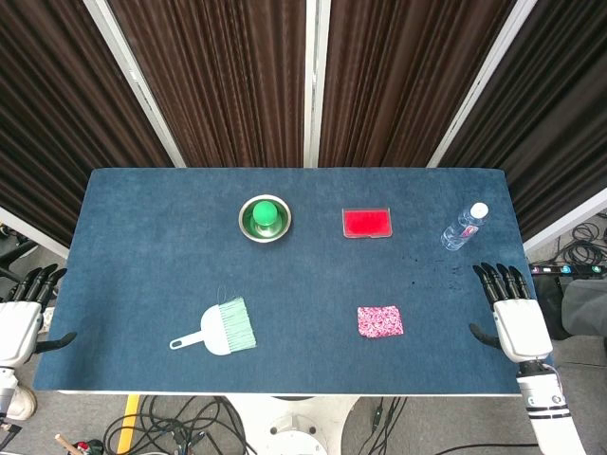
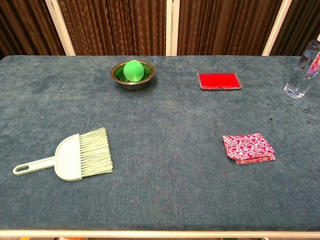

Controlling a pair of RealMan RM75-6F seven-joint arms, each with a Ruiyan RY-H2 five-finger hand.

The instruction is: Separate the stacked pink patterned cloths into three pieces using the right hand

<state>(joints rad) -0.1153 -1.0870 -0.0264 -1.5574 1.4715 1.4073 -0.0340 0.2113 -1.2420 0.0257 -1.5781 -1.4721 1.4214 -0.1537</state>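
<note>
Pink patterned cloths (image 2: 248, 148) lie stacked, right-front on the table (image 1: 142, 256); layer count unclear. Right hand (image 1: 513, 316) at the right edge, fingers apart, empty. Left hand (image 1: 21, 318) likewise, partly cropped. Both hidden in chest view.

Bench (image 2: 165, 190) is dark blue fabric; the stacked cloths (image 2: 248, 148) are pink-red with a white speckled pattern. Brush (image 2: 82, 156) is pale mint green, the bowl (image 2: 132, 75) is silver metal with a bright green ball (image 2: 133, 70) inside, and the tray (image 2: 219, 80) is bright red. Bottle (image 2: 304, 70) is clear with a white cap, curtains (image 1: 218, 76) dark brown, both hands (image 1: 517, 318) white with black fingers (image 1: 493, 278).
</note>
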